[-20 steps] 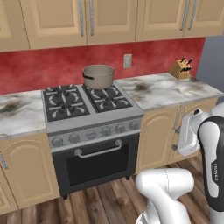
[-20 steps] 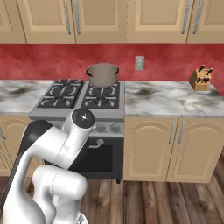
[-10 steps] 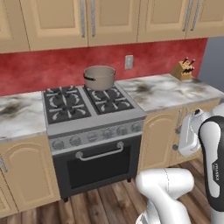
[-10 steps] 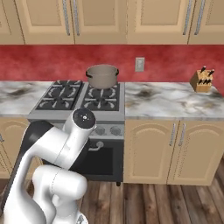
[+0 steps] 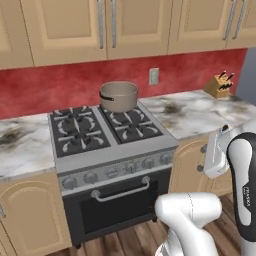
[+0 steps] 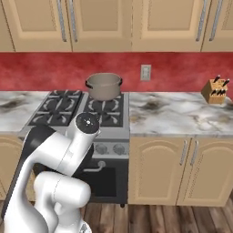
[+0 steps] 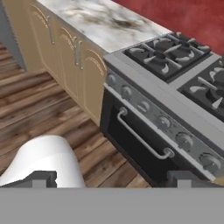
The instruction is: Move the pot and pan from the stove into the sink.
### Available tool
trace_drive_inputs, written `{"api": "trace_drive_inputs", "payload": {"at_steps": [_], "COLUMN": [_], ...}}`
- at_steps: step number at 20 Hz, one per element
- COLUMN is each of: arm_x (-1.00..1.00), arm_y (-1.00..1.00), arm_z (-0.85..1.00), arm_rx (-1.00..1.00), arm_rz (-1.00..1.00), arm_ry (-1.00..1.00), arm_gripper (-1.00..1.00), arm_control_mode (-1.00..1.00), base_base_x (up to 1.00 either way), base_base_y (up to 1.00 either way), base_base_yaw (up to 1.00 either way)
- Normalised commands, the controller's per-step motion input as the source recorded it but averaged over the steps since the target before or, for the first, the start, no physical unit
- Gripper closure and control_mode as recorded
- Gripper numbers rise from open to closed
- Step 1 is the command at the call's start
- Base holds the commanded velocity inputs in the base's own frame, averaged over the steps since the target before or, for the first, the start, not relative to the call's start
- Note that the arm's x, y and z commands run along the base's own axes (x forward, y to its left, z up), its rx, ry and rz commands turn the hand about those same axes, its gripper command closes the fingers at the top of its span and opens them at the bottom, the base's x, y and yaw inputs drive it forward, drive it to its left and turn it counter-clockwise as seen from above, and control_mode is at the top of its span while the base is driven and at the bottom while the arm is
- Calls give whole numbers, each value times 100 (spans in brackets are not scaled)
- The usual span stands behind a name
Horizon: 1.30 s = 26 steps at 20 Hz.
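On the rear right burner of the stove (image 5: 107, 137), in the left base view, the pot (image 5: 119, 96) is seen standing close to the red back wall, with no lid visible on it. No pan and no sink are shown, so both transfers are judged still to be done. A marble table (image 5: 200, 112) extends to the right of the range, with a knife block (image 5: 220, 86) at its far end. The arm is folded low at the lower right, well apart from the pot.

From the right base view, the pot (image 6: 104, 86) is shown at the back of the stove (image 6: 77, 109), near the seam with the table (image 6: 182, 113). Open table surface lies to its right up to the knife block (image 6: 215, 91). Upper cabinets (image 6: 113, 22) hang above the range, so lift height is judged to be limited. A wall outlet (image 6: 145, 72) is mounted just right of the pot.

Through the hand view, the stove (image 7: 175, 78) front, its knob row (image 7: 162, 120) and oven handle (image 7: 142, 138) are seen, with wooden floor (image 7: 39, 109) below. The fingers (image 7: 186, 177) of the tool (image 7: 109, 181) are set wide apart, with nothing between them. The front edge of the range is to be cleared before any reach toward the pot.
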Motion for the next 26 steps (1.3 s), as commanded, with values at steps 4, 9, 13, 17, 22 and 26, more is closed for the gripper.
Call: {"api": "trace_drive_inputs", "payload": {"at_steps": [4, 9, 13, 17, 22, 26], "arm_x": [0, 0, 0, 0, 0, 0], "arm_y": [0, 0, 0, 0, 0, 0], "arm_z": [0, 0, 0, 0, 0, 0], "arm_rx": [0, 0, 0, 0, 0, 0], "arm_rz": [0, 0, 0, 0, 0, 0], "arm_ry": [0, 0, 0, 0, 0, 0], "arm_gripper": [-100, -100, -100, -100, -100, -100], "arm_control_mode": [100, 100, 100, 100, 100, 100], "base_base_x": [59, 59, 49, 38, 33, 11], "base_base_y": [31, 31, 28, 22, 17, 6], "base_base_yaw": [-3, -2, -1, -1, -2, -1]}}
